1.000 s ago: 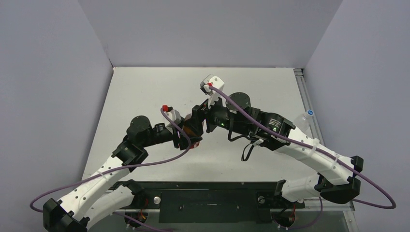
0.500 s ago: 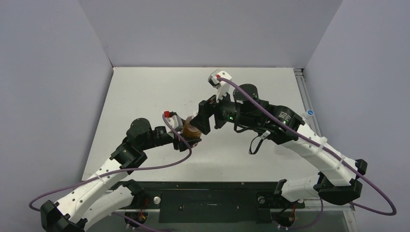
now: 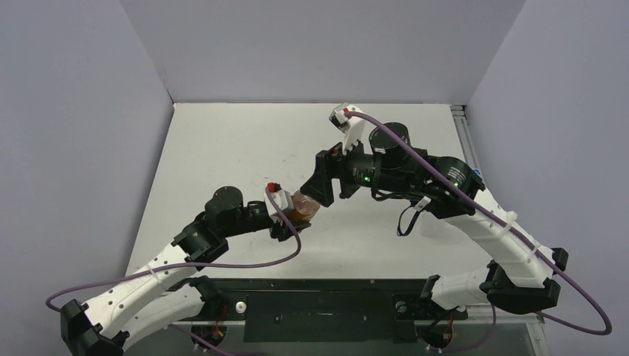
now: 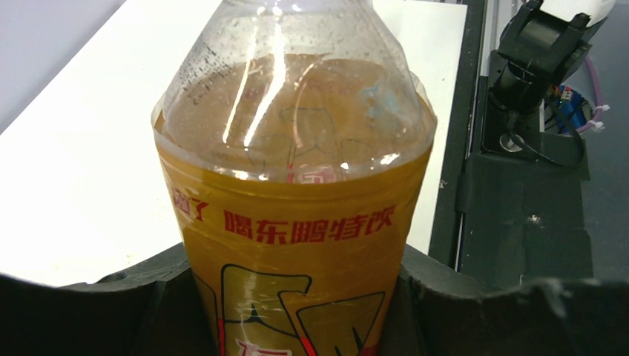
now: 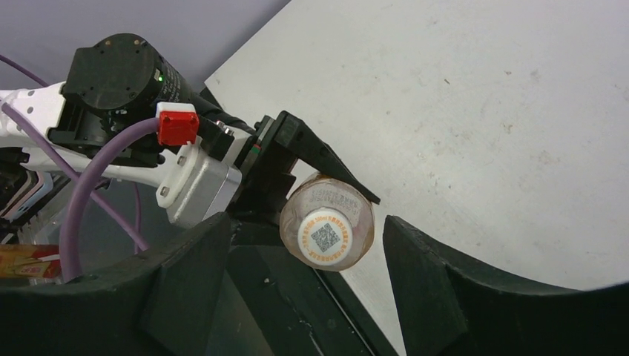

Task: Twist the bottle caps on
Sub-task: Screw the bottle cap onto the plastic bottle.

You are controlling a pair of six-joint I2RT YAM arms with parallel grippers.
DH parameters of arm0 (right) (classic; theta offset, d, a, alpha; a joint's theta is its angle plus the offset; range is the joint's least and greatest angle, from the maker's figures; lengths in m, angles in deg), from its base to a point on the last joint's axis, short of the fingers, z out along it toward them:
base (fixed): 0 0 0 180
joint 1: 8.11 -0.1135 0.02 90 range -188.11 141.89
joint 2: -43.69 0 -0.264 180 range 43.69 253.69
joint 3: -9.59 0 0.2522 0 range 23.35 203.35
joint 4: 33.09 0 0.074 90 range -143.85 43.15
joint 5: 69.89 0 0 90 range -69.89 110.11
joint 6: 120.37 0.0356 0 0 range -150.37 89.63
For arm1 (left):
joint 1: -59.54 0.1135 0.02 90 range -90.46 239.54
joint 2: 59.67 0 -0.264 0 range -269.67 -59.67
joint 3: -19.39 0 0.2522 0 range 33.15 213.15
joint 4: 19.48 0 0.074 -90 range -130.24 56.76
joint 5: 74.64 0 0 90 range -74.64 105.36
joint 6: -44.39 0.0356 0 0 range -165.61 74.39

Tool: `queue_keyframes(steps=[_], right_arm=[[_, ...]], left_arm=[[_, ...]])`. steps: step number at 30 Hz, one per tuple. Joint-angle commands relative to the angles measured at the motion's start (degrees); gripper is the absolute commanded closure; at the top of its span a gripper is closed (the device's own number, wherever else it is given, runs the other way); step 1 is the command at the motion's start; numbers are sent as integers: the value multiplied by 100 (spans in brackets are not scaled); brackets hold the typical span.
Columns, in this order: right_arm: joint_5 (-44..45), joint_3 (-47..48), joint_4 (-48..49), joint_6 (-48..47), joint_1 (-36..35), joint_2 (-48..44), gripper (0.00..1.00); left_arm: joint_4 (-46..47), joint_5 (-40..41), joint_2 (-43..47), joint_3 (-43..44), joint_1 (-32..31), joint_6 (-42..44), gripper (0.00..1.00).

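Top: left gripper (image 3: 291, 216) clamped round the amber bottle (image 3: 303, 205), front-middle of the table (image 3: 222, 148); right gripper (image 3: 324, 182) just beside the bottle's top. Left wrist: bottle between the fingers, amber liquid up to its shoulder, red-lettered label. Right wrist: white cap (image 5: 325, 237) with a printed code sits on the bottle's neck, right jaws spread wide either side, not touching.

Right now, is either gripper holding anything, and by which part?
The left gripper holds the amber bottle by its labelled body. The right gripper stands open near the cap, holding nothing.
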Motion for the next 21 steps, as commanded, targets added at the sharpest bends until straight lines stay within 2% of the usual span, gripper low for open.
queue_keyframes(steps=[1, 5, 11, 17, 21], right_arm=[[135, 238, -521, 148, 44, 102, 32], [79, 398, -767, 160, 42, 290, 46], [1, 666, -931, 151, 39, 505, 57], [-11, 753, -1025, 122, 41, 626, 64], [7, 739, -1070, 114, 39, 627, 65]], left_arm=[[-18, 175, 25, 138, -42, 190, 100], [-31, 176, 4, 126, -50, 201, 100], [-51, 184, 11, 109, -75, 210, 100], [-74, 210, 20, 103, -75, 235, 100], [-67, 227, 21, 91, -72, 236, 100]])
